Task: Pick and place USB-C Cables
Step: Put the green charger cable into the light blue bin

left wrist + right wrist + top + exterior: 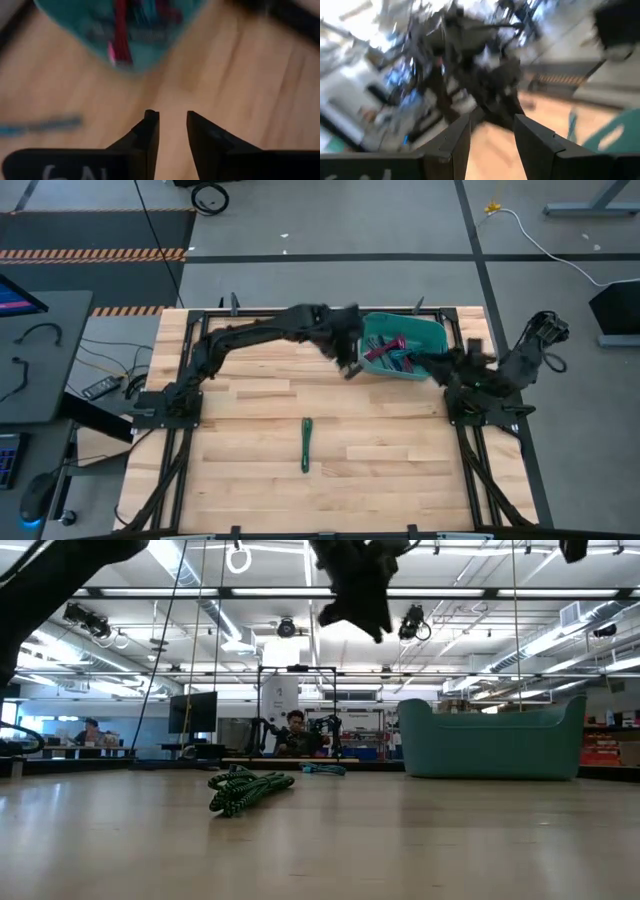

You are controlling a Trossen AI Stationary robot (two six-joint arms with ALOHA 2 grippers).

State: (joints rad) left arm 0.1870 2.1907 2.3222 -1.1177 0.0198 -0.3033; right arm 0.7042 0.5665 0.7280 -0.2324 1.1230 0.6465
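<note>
A green coiled cable [306, 445] lies alone on the wooden table, toward the near side; the low view shows the green cable [250, 788] too. A teal cable [322, 769] lies farther back, and the left wrist view shows this teal cable [42, 125] blurred. More cables, maroon, pink and teal [390, 352], lie in the teal bin [428, 332]. My left gripper [350, 363] hangs open and empty above the table just left of the bin; its fingers [150, 130] stand a little apart. My right gripper [491, 125], open and empty, is at the bin's right side.
The teal bin [490, 740] stands at the far right of the table, between the two arms. Bare wood [400, 450] lies all around the green cable. A person [294, 730] sits in the room beyond the far edge.
</note>
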